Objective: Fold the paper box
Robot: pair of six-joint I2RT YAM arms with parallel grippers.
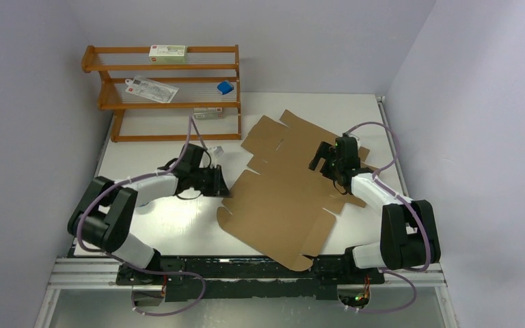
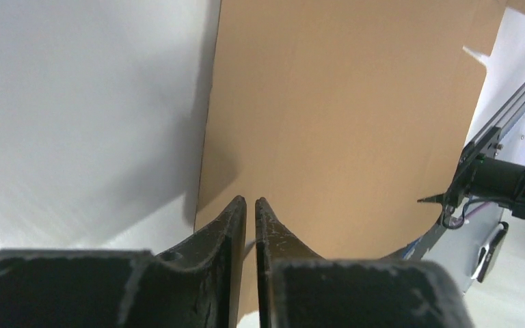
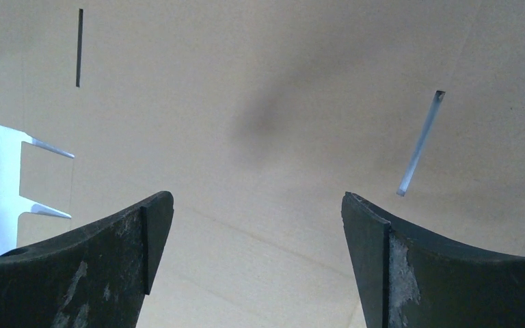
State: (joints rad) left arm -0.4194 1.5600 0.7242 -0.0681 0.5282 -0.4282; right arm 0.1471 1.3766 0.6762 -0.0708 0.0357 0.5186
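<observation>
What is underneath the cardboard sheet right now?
Around the cardboard sheet the white table shows, also through its slits, and at its front corner the black rail of the table's front edge. Anything beneath the middle is covered.

Left wrist view crops the paper box (image 2: 342, 102).

Dull brown paper box (image 1: 280, 205) on a smooth white table (image 1: 178, 225)
The box is plain matt cardboard and looks a bit rough. The table shines softly at the lower left. The shelf (image 1: 160, 68) at the upper left is glossy orange wood. The left gripper (image 2: 248, 200) and the right gripper (image 3: 256, 205) have black plastic fingers (image 3: 119, 266) with white scuffs.
</observation>
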